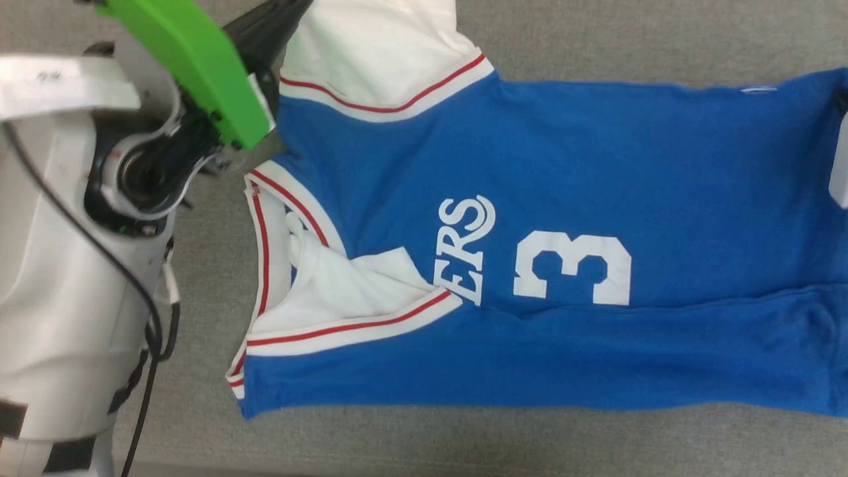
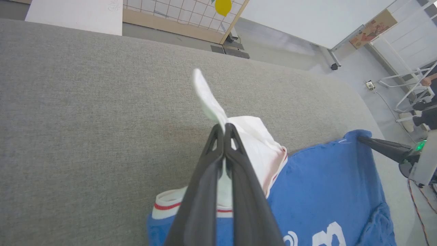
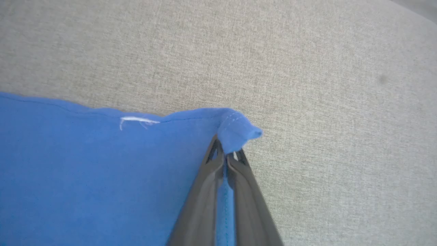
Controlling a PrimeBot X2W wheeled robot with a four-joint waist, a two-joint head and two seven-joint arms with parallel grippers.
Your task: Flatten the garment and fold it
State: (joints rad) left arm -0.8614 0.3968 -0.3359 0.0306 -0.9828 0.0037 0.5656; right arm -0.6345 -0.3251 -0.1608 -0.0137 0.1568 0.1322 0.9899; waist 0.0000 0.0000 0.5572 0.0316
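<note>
The garment (image 1: 563, 179), a royal-blue jersey with white sleeves, red-striped trim and a white "3", lies spread sideways on the grey table, collar toward the left. My left gripper (image 2: 224, 128) is shut on the far white sleeve (image 2: 245, 136), a flap of which sticks up past the fingertips. In the head view its dark fingers (image 1: 265, 30) sit at the top left under a green housing. My right gripper (image 3: 226, 152) is shut on the blue hem corner (image 3: 235, 128). The near side of the jersey is folded over along a crease, with the near sleeve tucked onto the chest.
The grey fabric table (image 1: 596, 40) stretches beyond the jersey on all sides. My pale left forearm (image 1: 59, 278) and its cable occupy the lower left of the head view. Beyond the table edge are a white board (image 2: 75, 15) and a white metal rack (image 2: 406, 78).
</note>
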